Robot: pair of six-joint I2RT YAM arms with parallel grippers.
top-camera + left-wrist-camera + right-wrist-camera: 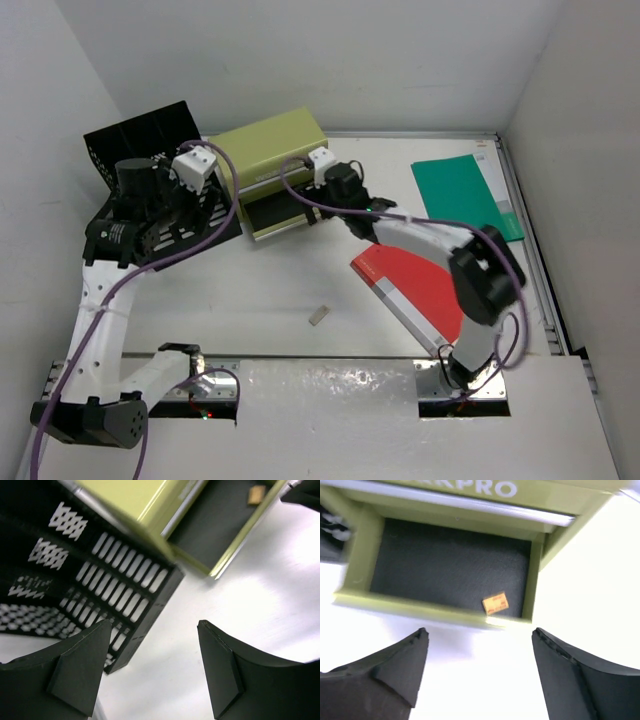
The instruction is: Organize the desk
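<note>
The white desk (270, 290) holds an olive-green drawer box (265, 148) with its drawer (275, 215) pulled open. In the right wrist view a small tan eraser (495, 603) lies in the drawer's (450, 570) front right corner. My right gripper (479, 632) is open and empty, just in front of the drawer; from above it is at the drawer's right end (312, 212). My left gripper (154, 625) is open and empty above bare desk, between a black mesh organizer (115, 580) and the drawer (215, 525). From above it is over the organizer's front (190, 215).
A red folder (415, 290) lies under the right arm. A green folder (460, 195) lies at the back right. A small tan block (319, 316) lies on the desk in front. The black mesh organizer (140, 150) stands at the back left against the wall.
</note>
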